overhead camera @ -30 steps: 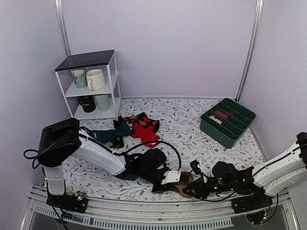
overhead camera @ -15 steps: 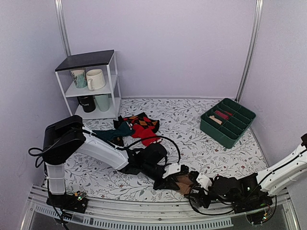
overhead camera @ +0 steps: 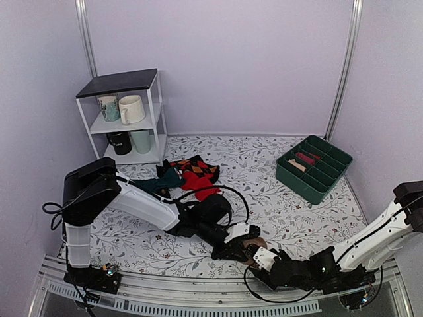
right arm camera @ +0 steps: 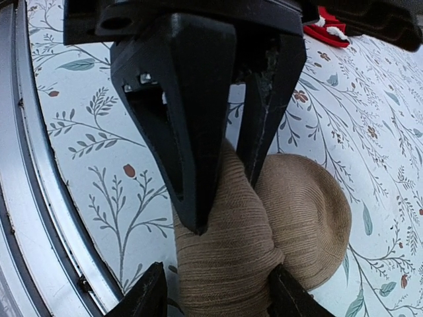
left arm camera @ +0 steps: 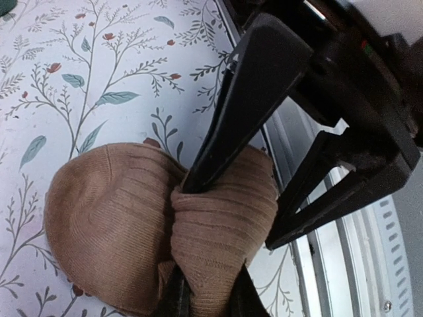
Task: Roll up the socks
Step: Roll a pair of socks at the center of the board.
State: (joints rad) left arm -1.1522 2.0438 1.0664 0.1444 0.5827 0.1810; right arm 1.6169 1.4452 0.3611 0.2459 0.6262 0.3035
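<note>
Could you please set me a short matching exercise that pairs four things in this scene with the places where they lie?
Things:
1. tan socks
2. red sock
3. green tray
4. cream mug

Places:
a. on the white rack, just under its black top
b. at the near edge of the table
c. at the table's far right
d. in the sock pile, left of centre

Pairs: 1-b, 2-d, 3-c, 4-a
</note>
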